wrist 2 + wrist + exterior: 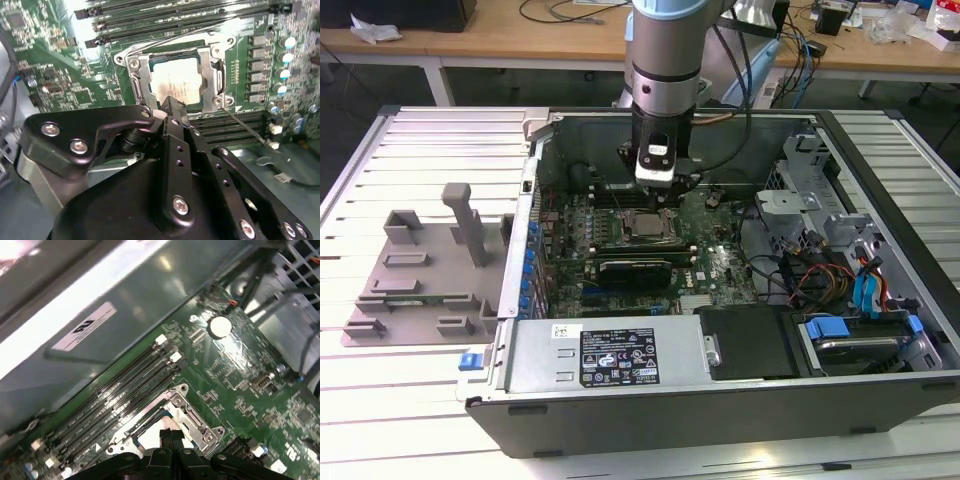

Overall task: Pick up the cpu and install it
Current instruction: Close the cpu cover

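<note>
The cpu (176, 82), a pale silver square chip, lies flat inside the socket frame (137, 80) on the green motherboard (60, 75). In the exterior view the cpu (645, 226) sits mid-board inside the open computer case. My gripper (656, 190) hangs just above it at the far side. In the second wrist view the black fingers (172, 107) reach down to the chip's near edge. The first wrist view has the two fingertips (165, 436) pressed together over the socket (192, 415), with nothing between them. The gripper is shut.
Black memory slots (125, 390) run beside the socket. A thin wire lever (245, 127) sticks out from the frame. The case holds a power supply (610, 355), a drive cage (800, 190) and coloured cables (820, 275). A grey fixture (420, 270) lies on the table at the exterior view's left.
</note>
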Motion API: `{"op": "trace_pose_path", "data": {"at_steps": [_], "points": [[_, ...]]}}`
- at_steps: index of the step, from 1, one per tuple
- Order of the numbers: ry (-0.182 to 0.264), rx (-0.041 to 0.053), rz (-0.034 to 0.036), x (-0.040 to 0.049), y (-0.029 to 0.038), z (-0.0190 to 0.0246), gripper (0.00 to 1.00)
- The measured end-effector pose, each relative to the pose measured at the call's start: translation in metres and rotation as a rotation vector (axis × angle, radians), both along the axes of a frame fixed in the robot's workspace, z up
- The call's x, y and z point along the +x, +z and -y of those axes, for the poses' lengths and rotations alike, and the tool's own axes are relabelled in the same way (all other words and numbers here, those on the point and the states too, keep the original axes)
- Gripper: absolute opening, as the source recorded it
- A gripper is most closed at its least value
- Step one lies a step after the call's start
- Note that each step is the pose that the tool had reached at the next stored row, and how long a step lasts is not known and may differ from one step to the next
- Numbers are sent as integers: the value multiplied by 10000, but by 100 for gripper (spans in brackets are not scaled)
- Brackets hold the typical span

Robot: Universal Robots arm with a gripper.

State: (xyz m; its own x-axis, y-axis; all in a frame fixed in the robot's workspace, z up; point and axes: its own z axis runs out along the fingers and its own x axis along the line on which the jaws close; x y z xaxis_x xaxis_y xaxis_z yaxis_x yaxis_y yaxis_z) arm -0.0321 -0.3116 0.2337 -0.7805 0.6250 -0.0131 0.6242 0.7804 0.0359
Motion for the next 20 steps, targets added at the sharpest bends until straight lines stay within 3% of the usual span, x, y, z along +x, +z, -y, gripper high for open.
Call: {"op": "trace_pose_path", "data": {"at_steps": [3, 5, 8, 12, 16, 20], "points": [[1041, 0, 0, 0, -1, 0, 11], [1505, 0, 0, 0, -1, 0, 11], [2915, 0, 0, 0, -3, 0, 11], [4029, 1, 1, 0, -4, 0, 11], [5802, -1, 0, 0, -5, 0, 11], [5870, -23, -7, -13, -6, 10, 11]]}}
